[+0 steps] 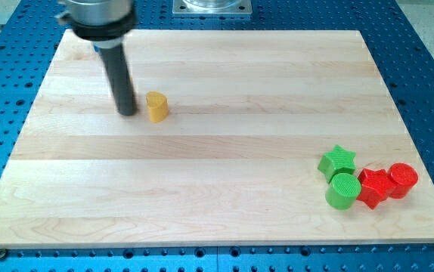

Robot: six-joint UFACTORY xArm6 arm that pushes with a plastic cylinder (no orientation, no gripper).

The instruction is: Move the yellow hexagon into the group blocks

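- No gripper on this rig; arm ends in straight dark rod, so nothing to open, close or grip.
- My tip [127, 113] down on wooden board [202, 189], upper-left region of view.
- Rod upright, rising to wider dark collar and metallic housing cut off at view's top.
- Tip just beside yellow hexagon [156, 107], on its left side in view; narrow gap or contact, cannot tell which.
- Yellow hexagon alone in upper-left part of board, standing flat; shape reads roughly hexagonal but edges soft at this res.
- Group of four blocks far off toward view's bottom right, well apart from yellow hexagon and tip.
- Green star [336, 161] at group's top-left corner.
- Green cylinder [343, 190] just below green star, touching or nearly so.
- Red star-like block [373, 187] right of green cylinder, touching it; exact shape hard to resolve.
- Red cylinder [403, 180] at group's right end, pressed against red star-like block.
- Group sits near board's right edge, w/ bare wood between it & bottom edge.
- Board made of light planks w/ grain running left-right across view.
- Blue perforated table [5, 91] showing around board on all sides.
- Grey metal mount plate [212, 6] partly visible at view's top centre, beyond board's far edge.
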